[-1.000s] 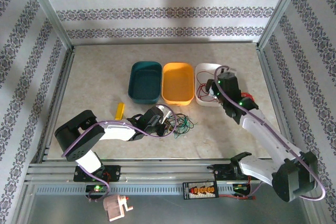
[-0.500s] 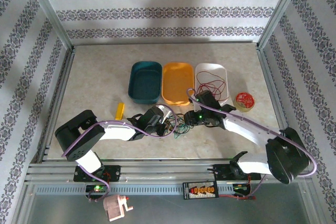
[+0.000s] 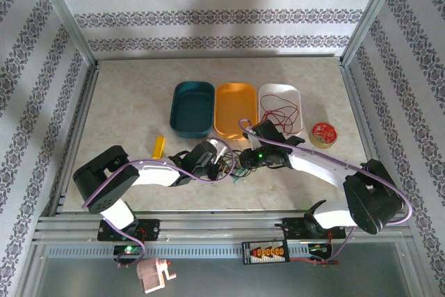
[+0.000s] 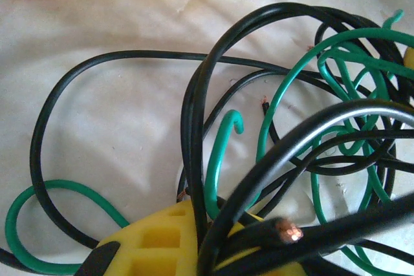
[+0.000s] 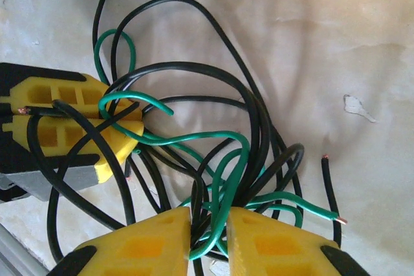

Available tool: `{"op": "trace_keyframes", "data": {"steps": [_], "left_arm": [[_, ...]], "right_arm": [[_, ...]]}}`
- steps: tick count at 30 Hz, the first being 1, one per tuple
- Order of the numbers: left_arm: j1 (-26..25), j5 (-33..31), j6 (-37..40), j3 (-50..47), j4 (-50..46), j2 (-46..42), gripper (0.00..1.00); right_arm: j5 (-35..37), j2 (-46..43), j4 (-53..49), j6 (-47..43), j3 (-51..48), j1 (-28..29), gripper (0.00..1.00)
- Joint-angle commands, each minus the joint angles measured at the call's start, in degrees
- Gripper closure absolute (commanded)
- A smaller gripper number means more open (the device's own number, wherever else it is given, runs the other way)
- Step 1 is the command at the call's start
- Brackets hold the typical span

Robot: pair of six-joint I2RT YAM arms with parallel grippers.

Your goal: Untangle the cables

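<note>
The cables (image 3: 241,163) lie in a loose black-and-green knot on the desk (image 3: 132,102), in the middle of the top view just below the orange tray (image 3: 235,110). My left jaws are clenched on a few strands at its left side. My right jaws have narrowed around a green and a black strand at the bottom of the right wrist view, but I cannot tell whether they pinch yet.

These strands look light, thin and springy, and their smooth coating is likely to slip. I judge it best to grip one strand near a bare copper end and pull slowly.

A second ago my right arm hung over the white tray (image 3: 265,95), where a red strand (image 3: 281,110) lies. Now it is down at the knot, and my left arm has not moved.
</note>
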Motion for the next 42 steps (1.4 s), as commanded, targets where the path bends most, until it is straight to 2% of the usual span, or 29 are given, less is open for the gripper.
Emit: {"op": "trace_keyframes", "data": {"steps": [1,3,6,12,16,22,27,32,42], "left_arm": [[-0.56,-1.69,0.30,0.48,-3.37,1.71,1.00],[-0.56,-1.87,0.34,0.38,-3.38,1.80,1.00],[-0.56,-2.80,-0.09,0.19,-3.52,1.67,1.00],[-0.56,-5.24,-0.84,-0.55,-3.55,1.54,1.00],[-0.56,-5.88,-1.00,-0.78,-3.82,1.71,1.00],[-0.51,-6.31,-1.54,-1.71,-3.03,1.71,1.00],[-0.56,-5.87,-0.95,-1.67,-2.93,1.64,1.00],[-0.56,-5.78,-0.62,-1.49,-2.24,1.85,1.00],[-0.56,-5.60,-1.50,-1.84,-1.87,1.37,1.00]], "right_arm": [[0.49,0.44,-1.25,-0.86,1.26,1.00,0.82],[3.26,-0.37,-1.59,-0.29,1.11,1.06,0.91],[10.14,-3.89,-1.90,0.97,0.27,0.93,0.98],[21.98,-12.78,-3.97,3.07,-0.80,-1.72,1.00],[26.16,-17.42,-6.04,4.95,-1.54,-4.97,1.00],[27.16,-23.81,-7.63,8.06,-3.41,-11.63,1.00],[18.07,-26.80,-4.09,8.46,-4.21,-15.03,0.99],[13.45,-22.25,1.66,10.39,-1.31,-13.59,0.98],[12.20,1.43,6.89,9.90,15.90,-7.35,0.99]]}}
